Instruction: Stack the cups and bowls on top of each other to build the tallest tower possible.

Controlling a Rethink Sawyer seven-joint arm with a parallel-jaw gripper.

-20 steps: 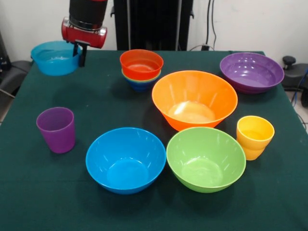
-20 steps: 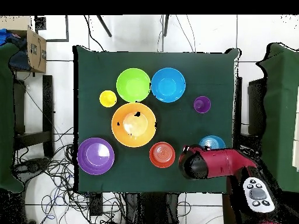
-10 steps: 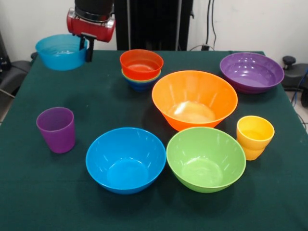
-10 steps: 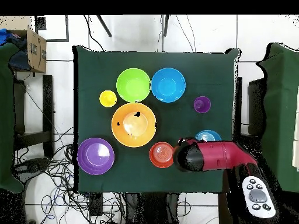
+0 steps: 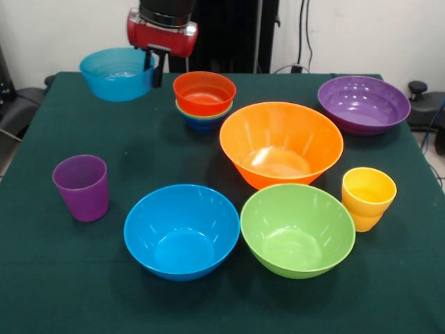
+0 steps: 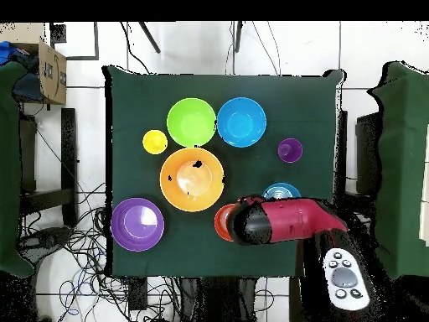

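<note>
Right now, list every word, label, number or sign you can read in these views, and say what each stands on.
None can be read.
The cardboard box beside the table bears dark marks, too small to read.
The remote-like device shows buttons only, no legible signs.
The bowls and cups are plain.

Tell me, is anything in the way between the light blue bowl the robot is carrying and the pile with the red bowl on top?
Nothing visible. The gripper holds the light blue bowl by its rim, lifted, beside the pile. Only bare green cloth lies between them.

Light blue bowl (image 5: 117, 74) nearer the tower (image 5: 204, 101)
</note>
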